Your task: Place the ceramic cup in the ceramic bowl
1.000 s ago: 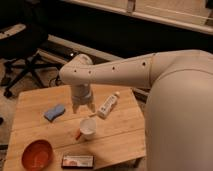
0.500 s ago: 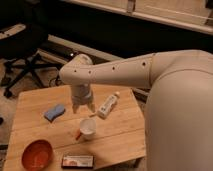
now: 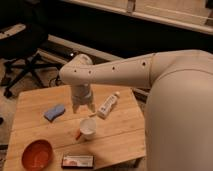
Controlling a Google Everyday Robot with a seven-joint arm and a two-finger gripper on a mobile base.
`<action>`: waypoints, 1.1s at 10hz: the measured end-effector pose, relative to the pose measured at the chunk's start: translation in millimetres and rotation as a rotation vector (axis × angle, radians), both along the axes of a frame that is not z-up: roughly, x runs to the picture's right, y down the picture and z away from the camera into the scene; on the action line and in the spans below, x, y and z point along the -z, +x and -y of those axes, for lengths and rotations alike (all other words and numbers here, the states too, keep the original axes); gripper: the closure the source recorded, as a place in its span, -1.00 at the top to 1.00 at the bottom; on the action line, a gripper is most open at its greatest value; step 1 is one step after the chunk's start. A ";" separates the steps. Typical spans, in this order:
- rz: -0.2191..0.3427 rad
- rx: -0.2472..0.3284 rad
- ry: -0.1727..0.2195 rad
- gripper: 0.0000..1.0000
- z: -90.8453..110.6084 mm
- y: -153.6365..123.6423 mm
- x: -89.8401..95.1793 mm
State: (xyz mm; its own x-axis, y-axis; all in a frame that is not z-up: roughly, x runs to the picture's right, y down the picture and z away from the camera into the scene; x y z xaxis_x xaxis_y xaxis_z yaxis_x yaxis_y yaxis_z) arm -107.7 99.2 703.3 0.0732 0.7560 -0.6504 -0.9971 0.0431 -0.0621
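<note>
The ceramic cup is small, white and upright on the wooden table, near its middle front. The ceramic bowl is shallow, orange-red and sits at the table's front left corner, apart from the cup. My gripper hangs from the white arm just above and slightly behind the cup, pointing down. It does not touch the cup.
A long white tube-like bottle lies right of the gripper. A blue sponge lies to its left. A small flat dark packet lies at the front edge. An office chair stands behind the table's left side.
</note>
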 end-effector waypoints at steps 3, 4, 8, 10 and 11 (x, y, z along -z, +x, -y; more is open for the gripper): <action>0.000 0.000 0.000 0.30 -0.1 0.0 -0.1; 0.000 0.000 0.000 0.30 -0.1 0.0 -0.1; 0.006 -0.009 -0.001 0.30 -0.2 -0.4 0.1; 0.033 -0.055 0.010 0.30 -3.8 -6.3 2.4; 0.051 -0.080 0.012 0.30 -9.8 -9.7 5.8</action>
State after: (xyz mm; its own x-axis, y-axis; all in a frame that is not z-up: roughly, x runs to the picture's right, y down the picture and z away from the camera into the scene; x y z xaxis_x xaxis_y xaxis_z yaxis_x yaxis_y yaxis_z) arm -117.4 109.1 697.5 0.0446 0.7683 -0.6385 -0.9930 -0.0360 -0.1126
